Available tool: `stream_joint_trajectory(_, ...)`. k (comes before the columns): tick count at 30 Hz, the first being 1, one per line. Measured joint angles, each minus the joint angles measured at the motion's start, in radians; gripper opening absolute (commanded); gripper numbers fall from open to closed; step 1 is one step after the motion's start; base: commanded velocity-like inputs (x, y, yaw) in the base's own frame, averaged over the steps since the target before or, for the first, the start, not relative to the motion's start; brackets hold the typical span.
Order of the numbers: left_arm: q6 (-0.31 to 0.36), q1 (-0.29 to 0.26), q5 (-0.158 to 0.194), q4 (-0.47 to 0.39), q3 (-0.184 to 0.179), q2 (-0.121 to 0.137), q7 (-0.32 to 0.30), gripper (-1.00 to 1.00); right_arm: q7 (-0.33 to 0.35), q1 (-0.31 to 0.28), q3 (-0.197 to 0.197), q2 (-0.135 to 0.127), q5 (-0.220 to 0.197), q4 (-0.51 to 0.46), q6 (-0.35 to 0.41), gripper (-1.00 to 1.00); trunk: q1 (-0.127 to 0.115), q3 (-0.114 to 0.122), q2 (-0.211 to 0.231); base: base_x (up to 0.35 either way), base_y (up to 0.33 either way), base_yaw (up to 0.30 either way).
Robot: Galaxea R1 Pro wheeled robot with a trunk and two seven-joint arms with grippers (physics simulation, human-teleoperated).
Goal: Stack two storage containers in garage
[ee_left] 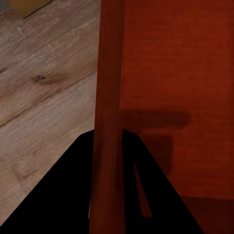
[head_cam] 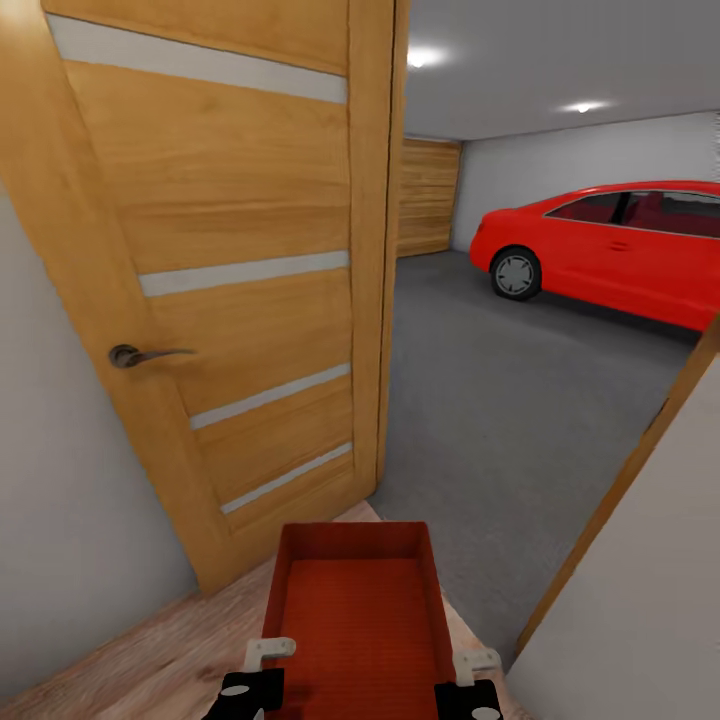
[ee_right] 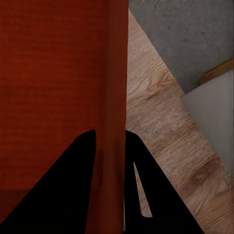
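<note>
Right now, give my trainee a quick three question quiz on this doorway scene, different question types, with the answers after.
1. True or false: both grippers clamp walls of one storage container.
2. Multiple choice: the red car stands on A) wood planks, B) the grey concrete floor, C) a ramp.
3. Fill in: the wooden door at the robot's left stands ____.

Key:
1. True. The left gripper straddles one side wall, the right gripper the opposite one.
2. B.
3. Open, with the garage showing beyond it.
</note>
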Motion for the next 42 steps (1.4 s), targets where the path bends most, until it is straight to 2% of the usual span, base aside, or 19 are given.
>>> stream_joint_trajectory(16, 0.0, 0.0, 0.0, 0.0, 0.0, 0.0, 0.0, -1.0, 0.0, 0.0, 0.0, 0.0, 0.0, 0.0, 0.0, -1.0, 0.0, 0.0, 0.0, 0.203, 0.154, -0.026)
stream_joint_trajectory(42, 0.0, 0.0, 0.001, 0.0, 0.0, 0.0, 0.001, -1.0, 0.0, 0.0, -0.001, 0.0, 0.002, -0.001, 0.001, -1.0, 0.0, 0.001, 0.0, 0.005, 0.002, -0.269)
